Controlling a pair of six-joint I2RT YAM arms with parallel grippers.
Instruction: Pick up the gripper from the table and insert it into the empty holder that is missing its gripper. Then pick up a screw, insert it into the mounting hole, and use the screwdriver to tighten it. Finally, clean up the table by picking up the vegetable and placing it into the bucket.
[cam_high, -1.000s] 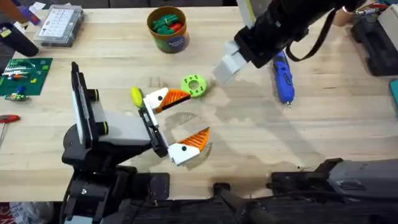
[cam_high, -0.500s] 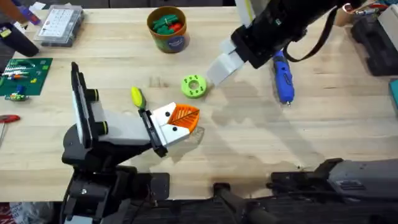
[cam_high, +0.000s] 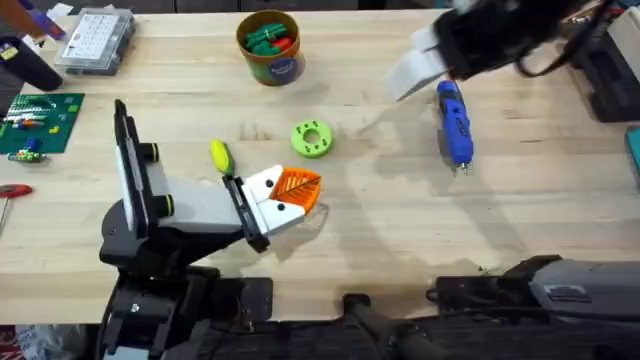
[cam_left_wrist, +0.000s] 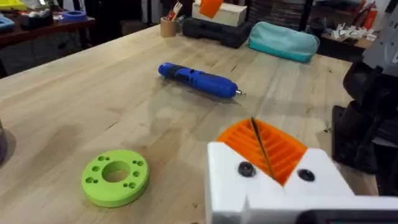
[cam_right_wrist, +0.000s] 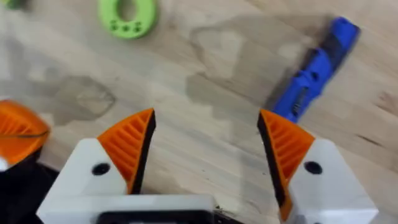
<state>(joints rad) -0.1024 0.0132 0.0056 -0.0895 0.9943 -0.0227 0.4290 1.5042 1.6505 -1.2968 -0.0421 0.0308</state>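
The left arm is lying low over the table, its left gripper (cam_high: 290, 192) pointing toward the green ring (cam_high: 312, 139) just beyond it, orange pads pressed together. The right arm is reaching high, far beyond the ring, its right gripper (cam_right_wrist: 208, 146) hanging with fingers (cam_right_wrist: 127, 143) spread wide.

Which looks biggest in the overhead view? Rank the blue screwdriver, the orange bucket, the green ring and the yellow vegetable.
1. bucket, biggest.
2. screwdriver, longest but slim.
3. green ring.
4. yellow vegetable, smallest, though close to the ring.
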